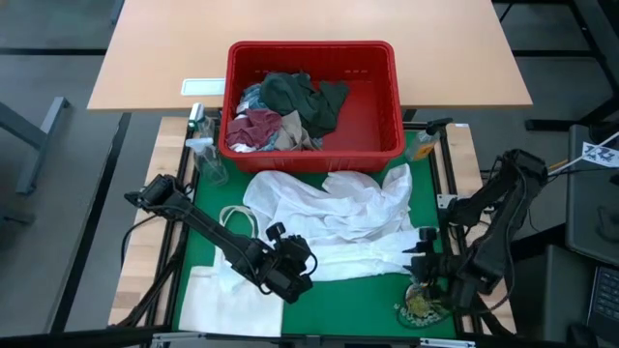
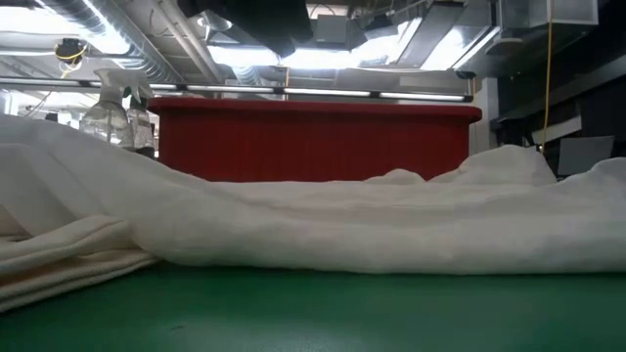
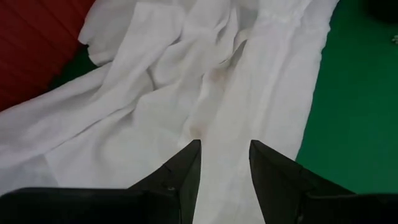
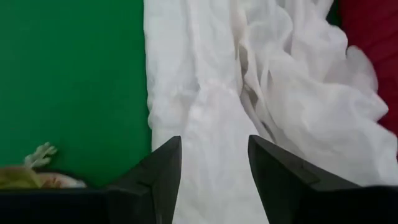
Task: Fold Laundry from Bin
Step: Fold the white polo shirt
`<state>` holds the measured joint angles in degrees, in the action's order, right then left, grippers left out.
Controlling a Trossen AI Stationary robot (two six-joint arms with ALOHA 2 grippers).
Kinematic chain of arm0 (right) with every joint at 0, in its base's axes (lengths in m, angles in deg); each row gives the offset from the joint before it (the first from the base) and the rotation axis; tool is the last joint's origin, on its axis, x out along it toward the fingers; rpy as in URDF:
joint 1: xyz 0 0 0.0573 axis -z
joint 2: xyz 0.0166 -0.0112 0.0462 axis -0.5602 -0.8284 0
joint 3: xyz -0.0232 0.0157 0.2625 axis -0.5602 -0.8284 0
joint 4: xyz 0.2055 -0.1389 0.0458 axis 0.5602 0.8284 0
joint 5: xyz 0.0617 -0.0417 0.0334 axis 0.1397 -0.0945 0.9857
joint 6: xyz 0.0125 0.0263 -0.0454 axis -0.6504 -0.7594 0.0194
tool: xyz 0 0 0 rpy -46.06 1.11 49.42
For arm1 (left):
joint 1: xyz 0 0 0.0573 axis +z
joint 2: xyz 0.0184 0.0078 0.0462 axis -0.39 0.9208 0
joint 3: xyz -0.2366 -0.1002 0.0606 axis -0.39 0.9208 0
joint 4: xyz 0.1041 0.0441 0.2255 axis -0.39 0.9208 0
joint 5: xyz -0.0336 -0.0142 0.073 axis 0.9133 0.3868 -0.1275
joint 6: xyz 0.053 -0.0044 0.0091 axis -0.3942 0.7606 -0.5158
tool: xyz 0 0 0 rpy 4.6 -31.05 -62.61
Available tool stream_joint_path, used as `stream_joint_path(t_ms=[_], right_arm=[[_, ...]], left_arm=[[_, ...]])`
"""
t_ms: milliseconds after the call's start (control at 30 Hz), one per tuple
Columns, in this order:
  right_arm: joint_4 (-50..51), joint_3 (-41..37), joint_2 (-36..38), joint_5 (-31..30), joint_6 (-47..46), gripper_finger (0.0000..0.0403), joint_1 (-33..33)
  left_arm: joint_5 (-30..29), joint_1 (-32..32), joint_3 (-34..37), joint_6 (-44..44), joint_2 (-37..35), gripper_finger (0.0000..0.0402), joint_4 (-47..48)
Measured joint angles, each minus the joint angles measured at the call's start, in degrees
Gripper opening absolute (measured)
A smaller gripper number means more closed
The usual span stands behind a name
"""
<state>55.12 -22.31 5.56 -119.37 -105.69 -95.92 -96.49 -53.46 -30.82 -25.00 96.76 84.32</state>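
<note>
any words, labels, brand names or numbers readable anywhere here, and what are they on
None can be read.
white garment: plain cloth, no print or tag showing.
red bin: no lettering visible.
spray bottles: any label is too blurred to read.
white slip on the wooden table beside the bin: too small to tell whether it carries text.

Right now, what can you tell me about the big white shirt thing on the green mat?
The white garment is thin, soft, crinkly cloth, spread out and rumpled on the green mat just in front of the red bin. Part is bunched into folds; a long strip stretches sideways toward the right gripper. The left gripper hovers over its other end. Both grippers are open, with cloth showing between their fingers. One edge lies against the bin's side.
</note>
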Motion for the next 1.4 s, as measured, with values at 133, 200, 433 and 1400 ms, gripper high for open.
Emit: stream_joint_path(t_ms=[133,200,433,1400], right_arm=[[-3.2,0.0,-4.0,-0.6,4.0,0.0186,0.2],[-4.6,0.0,-6.0,-0.5,4.3,0.0186,1.1],[-4.9,0.0,-12.1,-0.2,4.0,0.0186,6.3],[-4.8,4.8,-15.4,11.6,7.1,0.001,17.3]], left_arm=[[0.0,-0.2,0.0,0.0,0.0,0.0131,0.0],[0.0,-0.3,0.0,0.0,0.0,0.0131,0.0],[0.0,-0.3,0.0,0.0,0.0,0.0131,-1.8],[18.0,-0.6,0.0,-3.0,0.0,0.0131,-2.5]])
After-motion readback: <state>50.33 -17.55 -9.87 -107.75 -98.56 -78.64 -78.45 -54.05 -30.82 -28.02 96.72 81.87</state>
